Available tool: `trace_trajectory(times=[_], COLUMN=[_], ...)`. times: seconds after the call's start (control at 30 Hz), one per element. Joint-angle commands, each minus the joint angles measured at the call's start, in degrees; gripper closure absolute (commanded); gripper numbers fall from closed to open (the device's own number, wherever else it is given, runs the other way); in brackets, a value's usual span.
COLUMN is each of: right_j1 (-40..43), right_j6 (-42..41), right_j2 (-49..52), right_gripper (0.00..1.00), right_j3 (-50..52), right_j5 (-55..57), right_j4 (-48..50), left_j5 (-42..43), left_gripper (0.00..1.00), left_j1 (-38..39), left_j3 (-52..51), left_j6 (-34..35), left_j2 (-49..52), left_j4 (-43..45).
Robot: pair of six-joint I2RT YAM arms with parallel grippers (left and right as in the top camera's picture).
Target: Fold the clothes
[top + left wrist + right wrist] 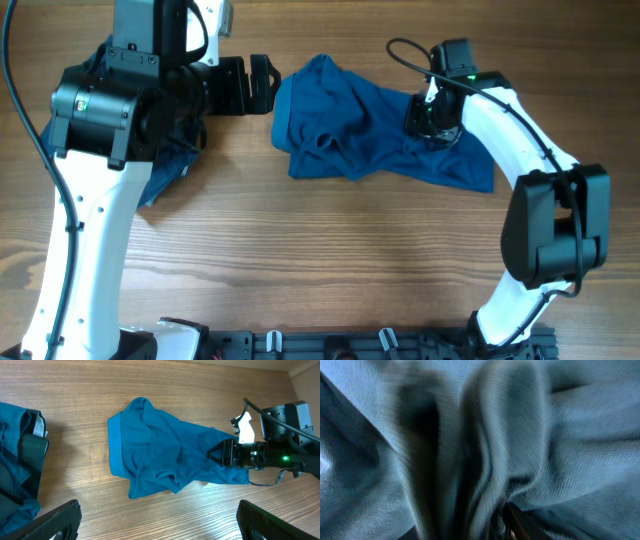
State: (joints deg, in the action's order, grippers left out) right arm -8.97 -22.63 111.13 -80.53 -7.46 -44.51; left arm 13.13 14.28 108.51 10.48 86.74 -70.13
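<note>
The clothes in play are a medium-blue shirt [345,125], lying crumpled at the table's far middle and also seen in the left wrist view [160,455]. My right gripper [428,118] is pressed down into its right part. The right wrist view is filled with blurred blue fabric [550,435] bunched around one dark finger [516,521], and the jaw gap is hidden. My left gripper [264,84] hovers just left of the shirt, open and empty, with both of the gripper's fingertips [60,520] over bare wood.
A heap of darker blue clothes [165,170] lies at the far left under the left arm, also seen in the left wrist view [15,465]. The right arm's black cable [405,52] loops above the shirt. Bare wooden table [330,260] fills the front.
</note>
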Motion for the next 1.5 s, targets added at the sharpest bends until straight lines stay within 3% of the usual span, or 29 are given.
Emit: trace_trajectory(times=[0.0, 0.13, 0.27, 0.37, 0.47, 0.5, 0.7, 0.93, 1.17, 1.33, 1.47], right_j1=[0.0, 1.0, 1.9, 4.6, 8.0, 9.1, 7.9, -5.5, -2.3, 4.4, 2.9], right_j6=[-1.1, 2.0, 6.4, 6.0, 5.9, 6.0, 6.3, 13.2, 13.5, 8.4, 5.4], right_j2=[0.0, -3.8, -7.6, -8.5, -8.0, -7.4, -2.9, -3.6, -6.8, -10.6, -7.5], right_gripper=[0.58, 0.49, 0.48, 0.51, 0.89, 0.95, 0.96, 0.96, 0.96, 0.96, 0.96], right_j3=[0.3, 0.2, 0.2, 0.2, 0.5, 0.5, 6.2, 9.6, 6.3, 5.9, 7.1], right_j5=[-4.1, -6.8, -7.4, -1.3, 8.3, 9.7, -5.1, -32.8, -32.9, -23.8, -15.0], right_j4=[-0.9, -2.1, -1.7, -2.0, -4.3, -5.5, -4.9, 3.8, 7.3, 5.8, 3.7], left_j5=[-0.5, -0.5, -0.6, -0.6, -0.6, -0.6, -0.6, -0.6, -0.8, -1.0, -0.7], left_gripper=[0.00, 0.00, 0.00, 0.00, 0.00, 0.00, 0.00, 0.00, 0.00, 0.00, 0.00], left_j1=[0.1, 0.1, 0.1, 0.1, 0.1, 0.1, 0.1, 0.1, 0.0, 0.1, 0.1], left_j3=[0.7, 0.7, 0.7, 0.7, 0.7, 0.7, 0.7, 0.7, 0.5, -0.9, -3.7], left_j6=[-1.1, -1.1, -1.1, -1.1, -1.1, -1.1, -1.1, -1.1, -1.1, -1.0, 0.5], left_j2=[-0.1, -0.1, -0.1, 0.1, 0.3, 0.3, 0.3, 0.3, 0.3, 0.4, 0.4], left_j4=[0.0, 0.0, 0.0, 0.0, -0.3, -0.4, -0.2, -0.2, -2.4, -3.5, -3.5])
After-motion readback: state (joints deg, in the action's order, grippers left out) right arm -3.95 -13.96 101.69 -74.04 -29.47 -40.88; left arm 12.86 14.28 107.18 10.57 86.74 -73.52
